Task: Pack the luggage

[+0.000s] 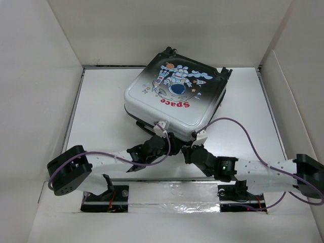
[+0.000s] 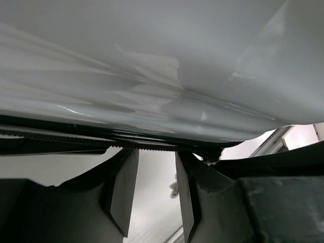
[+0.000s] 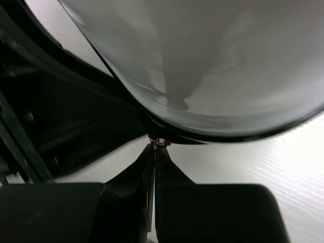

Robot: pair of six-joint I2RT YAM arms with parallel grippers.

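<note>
The white bench [image 1: 101, 101] carries the luggage [image 1: 174, 96], which lies flat and shut near the far wall. It is turned at an angle, with the astronaut print facing up and the wheels toward the back. Both arms reach in to its near white edge. The left hand [image 2: 154, 157] sits under the dark zip seam [image 2: 76, 134] with its fingers [image 2: 124, 192] apart, and only bare bench shows in the gap. The right hand [image 3: 154, 147] is closed, its tips meeting at a small metal piece [image 3: 160, 141] on the seam. Whether that piece is pinched cannot be told.
</note>
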